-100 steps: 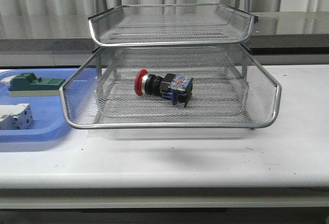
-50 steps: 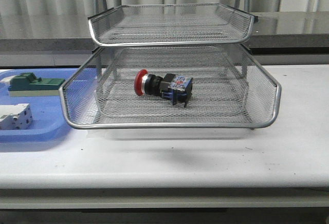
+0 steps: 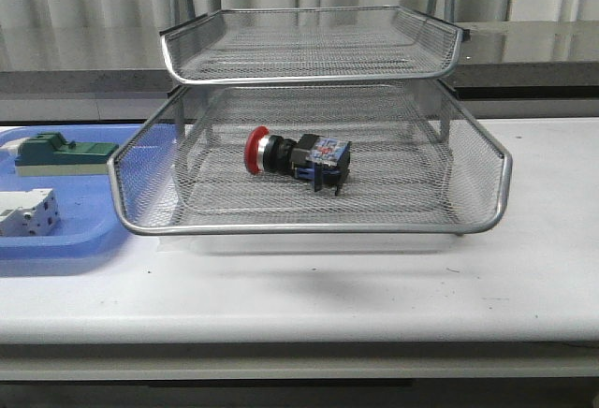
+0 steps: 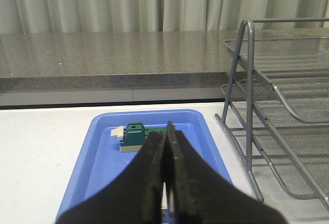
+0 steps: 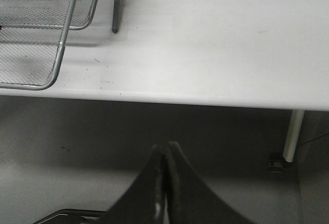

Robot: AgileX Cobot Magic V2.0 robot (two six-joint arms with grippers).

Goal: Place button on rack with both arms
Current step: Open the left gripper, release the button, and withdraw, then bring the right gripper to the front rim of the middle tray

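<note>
The table (image 3: 524,277) is the largest thing, white and wide, and on it stands the rack (image 3: 309,225), a silver wire-mesh stand with metal rod frame; its lower shelf reaches forward. Beside the rack lies a blue tray (image 4: 97,162) with a green block (image 4: 132,136) and a white terminal block (image 3: 26,213) on it. The left gripper (image 4: 165,183) hangs above the near end of the blue tray, with the green block beyond its jaws and the rack frame off to one side; its jaws are pressed together and hold nothing. The right gripper (image 5: 165,183) is beyond the table edge, over the floor, with a corner of the rack well apart from it; its jaws are also pressed together and empty. The button (image 3: 298,160) lies on its side on the mesh of the lower shelf, far from both jaws, red round head at one end, black collar in the middle, blue-black block body at the other end. To my judgement the placing is done.
</note>
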